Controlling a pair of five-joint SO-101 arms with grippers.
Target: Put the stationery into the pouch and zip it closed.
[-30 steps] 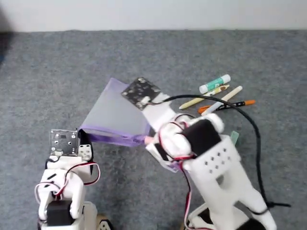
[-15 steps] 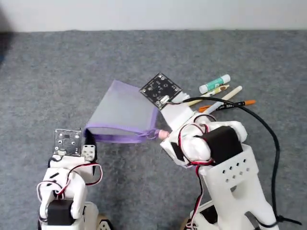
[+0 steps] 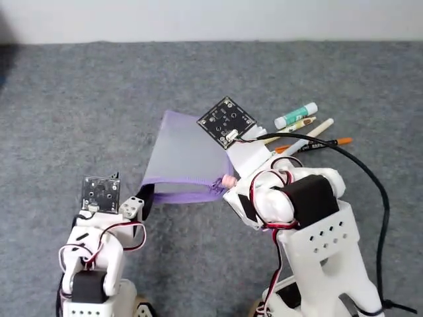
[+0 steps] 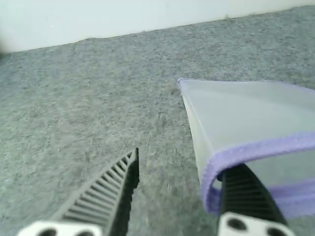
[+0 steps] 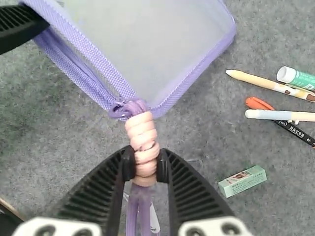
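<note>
From the high view I see the translucent soft pouch with purple fabric edging (image 3: 188, 155) lying on the grey carpeted table (image 3: 79, 99) between my two arms. The white-and-green glue stick (image 3: 296, 116) and a fan of pens and pencils (image 3: 301, 139) lie just beyond it, not yet inside.

In the left wrist view the left gripper (image 4: 179, 191) stands wide open, one finger at the pouch's corner, whether inside the mouth or beneath the edge I cannot tell.

In the right wrist view the right gripper (image 5: 142, 164) is clamped on the pink coiled zipper pull (image 5: 140, 130), with a small green eraser (image 5: 242, 180) nearby. The pouch looks light and floppy, so I'd pin its stitched edging and tug only by the pull.
</note>
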